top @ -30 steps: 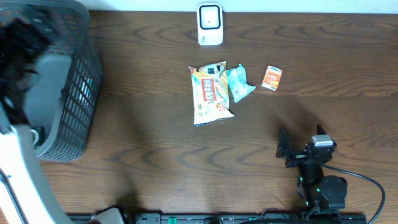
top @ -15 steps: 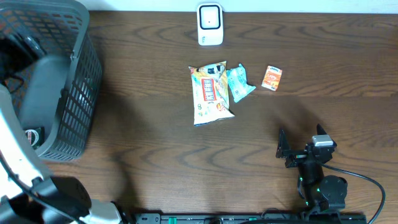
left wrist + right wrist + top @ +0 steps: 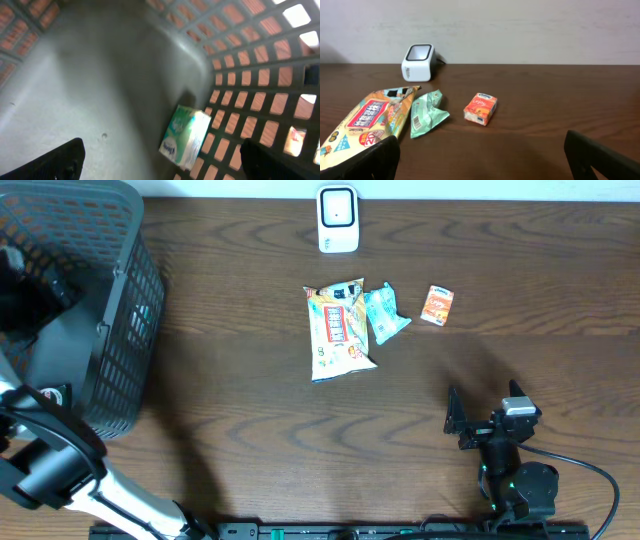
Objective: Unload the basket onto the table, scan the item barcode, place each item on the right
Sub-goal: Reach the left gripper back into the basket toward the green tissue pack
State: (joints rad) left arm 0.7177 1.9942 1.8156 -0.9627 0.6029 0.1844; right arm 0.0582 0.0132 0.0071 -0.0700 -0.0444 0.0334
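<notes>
Both open and empty: right pincer (image 3: 480, 150) idle, left pincer (image 3: 161, 147) shifted within the basket (image 3: 125, 330) above a green tissue pack (image 3: 186, 134), so another scan seems next

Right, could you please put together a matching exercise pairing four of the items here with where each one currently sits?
Things:
1. scanner
2. orange box
3. snack bag
4. green-and-white pack

Places:
A. inside the basket, against its mesh wall
B. immediately left of the teal packet
C. at the far edge of the table
D. right of the teal packet, apart from it

Pairs: 1-C; 2-D; 3-B; 4-A
</notes>
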